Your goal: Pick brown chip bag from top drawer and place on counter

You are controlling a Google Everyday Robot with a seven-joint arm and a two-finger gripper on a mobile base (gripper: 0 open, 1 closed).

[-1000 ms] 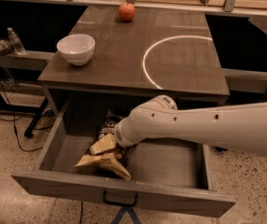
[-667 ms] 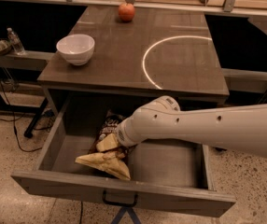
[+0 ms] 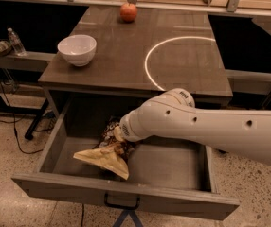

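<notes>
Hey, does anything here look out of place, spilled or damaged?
Only the crinkled dark-brown chip bag: it lies crumpled and askew in the pulled-out grey wooden drawer, its tan end jutting forward. The robot's gripper is down at the bag. Nothing is spilled; the white bowl sits upright on the grey-brown counter.

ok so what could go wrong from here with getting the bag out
1. The tool is down in the drawer at the bag, mostly hidden by the arm; the crinkled bag could slip out on the lift.
2. The arm sits close under the counter edge, so a straight lift may knock it.
3. The bowl stands near the counter's front-left corner and could be bumped when placing.
</notes>
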